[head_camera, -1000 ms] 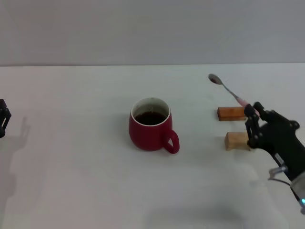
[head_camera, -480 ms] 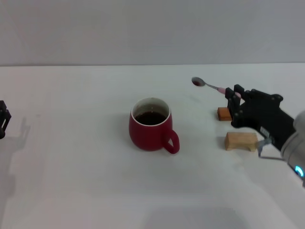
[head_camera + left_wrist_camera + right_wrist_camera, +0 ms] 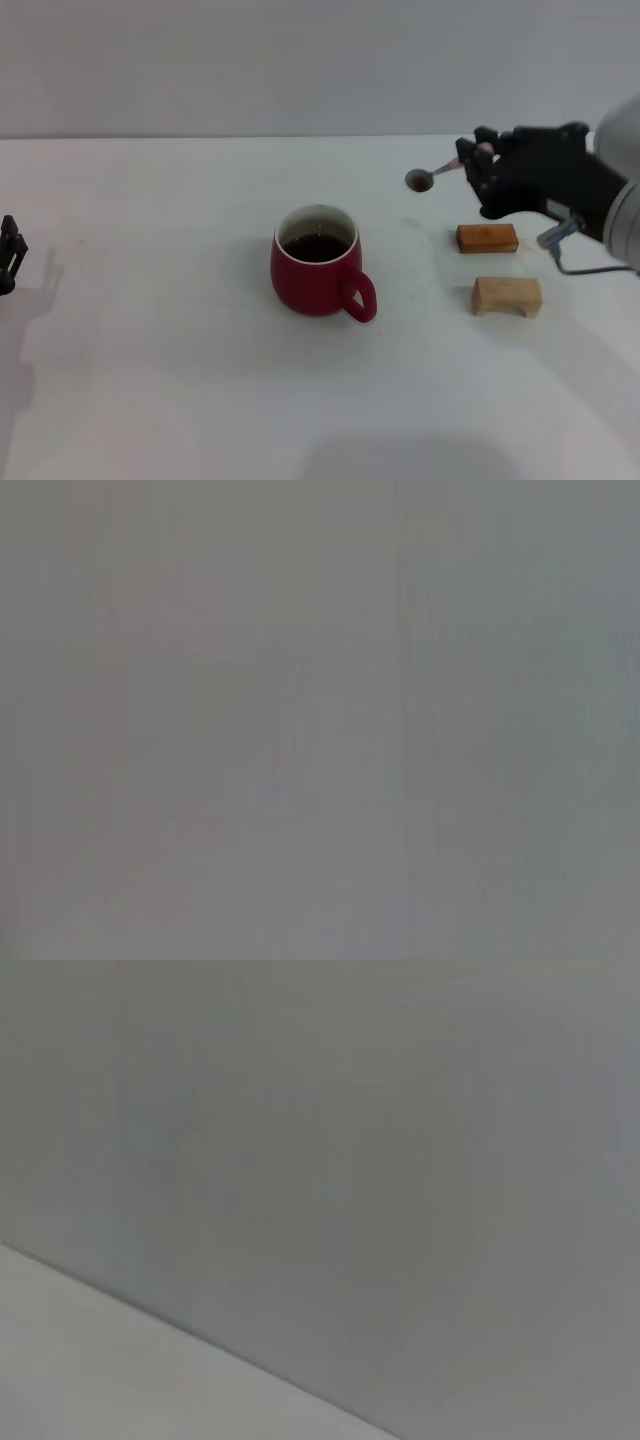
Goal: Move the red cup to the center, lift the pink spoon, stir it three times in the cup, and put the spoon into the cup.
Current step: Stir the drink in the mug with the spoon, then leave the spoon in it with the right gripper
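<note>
The red cup (image 3: pixel 318 268) stands near the middle of the white table (image 3: pixel 160 380), its handle toward the front right, with dark liquid inside. My right gripper (image 3: pixel 478 160) is shut on the pink spoon (image 3: pixel 437 174) and holds it in the air to the right of and beyond the cup. The spoon's grey bowl points left toward the cup; most of its pink handle is hidden in the fingers. My left gripper (image 3: pixel 8 254) is parked at the left edge of the head view. The wrist views show only plain grey surface.
Two small wooden blocks lie right of the cup: an orange-brown one (image 3: pixel 487 238) and a pale one (image 3: pixel 507 296) nearer the front. A grey wall runs behind the table's far edge.
My right gripper has risen and swung away from the front right, carrying the spoon up over the blocks. The spoon's bowl has moved left and now points down-left. The cup and left arm have not moved.
</note>
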Controlling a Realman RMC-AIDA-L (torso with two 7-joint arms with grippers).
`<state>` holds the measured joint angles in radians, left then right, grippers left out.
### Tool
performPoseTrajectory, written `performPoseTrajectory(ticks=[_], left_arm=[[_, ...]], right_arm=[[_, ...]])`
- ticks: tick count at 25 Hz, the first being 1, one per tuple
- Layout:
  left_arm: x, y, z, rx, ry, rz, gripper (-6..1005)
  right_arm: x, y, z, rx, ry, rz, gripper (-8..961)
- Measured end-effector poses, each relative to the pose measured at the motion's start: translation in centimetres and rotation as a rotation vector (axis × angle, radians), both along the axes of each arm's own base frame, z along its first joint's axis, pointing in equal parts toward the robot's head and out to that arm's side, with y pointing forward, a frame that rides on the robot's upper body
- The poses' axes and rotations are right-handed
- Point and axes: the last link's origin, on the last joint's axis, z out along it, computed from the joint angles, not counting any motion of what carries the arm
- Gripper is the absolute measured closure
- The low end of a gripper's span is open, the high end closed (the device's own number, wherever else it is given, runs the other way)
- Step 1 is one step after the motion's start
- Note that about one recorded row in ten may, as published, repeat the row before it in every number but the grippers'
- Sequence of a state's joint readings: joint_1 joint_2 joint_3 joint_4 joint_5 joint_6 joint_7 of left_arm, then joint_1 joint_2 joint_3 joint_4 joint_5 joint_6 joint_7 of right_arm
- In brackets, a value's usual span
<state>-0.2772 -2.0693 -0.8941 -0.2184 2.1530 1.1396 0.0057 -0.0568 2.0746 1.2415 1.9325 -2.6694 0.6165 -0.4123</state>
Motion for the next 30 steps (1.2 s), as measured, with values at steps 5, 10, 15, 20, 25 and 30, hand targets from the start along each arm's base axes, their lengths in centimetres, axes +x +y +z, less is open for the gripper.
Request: performPoseTrajectory(ticks=[5,10,15,20,25,30], left_arm=[[-0.1,0.0,0.0,-0.001,0.002,0.005,191],[-0.2,0.0,0.1,0.001,0.0,0.01,191],[-0.3,-0.1,0.1,0.002,0.0,0.016,191],[-0.3,0.0,0.1,0.002,-0.001,0.016,190],[-0.2,0.0,0.1,0.002,-0.002,0.015,190],[-0.2,0.0,0.0,0.002,-0.003,0.015,190]], right_arm=[[-2.2,0.3,1.0,-0.047,-0.1,-0.001,820],[-4.1,1.0,0.4,-0.123,-0.182,0.024,819],[-6.6,1.6,-0.5,-0.141,-0.221,0.094,819],[-7.9,2.0,-2.4,-0.191,-0.231,0.126,819],[-8.1,1.4,-4.7,-0.25,-0.241,0.136,819],[-7.7,1.2,-5.6,-0.275,-0.247,0.124,820]])
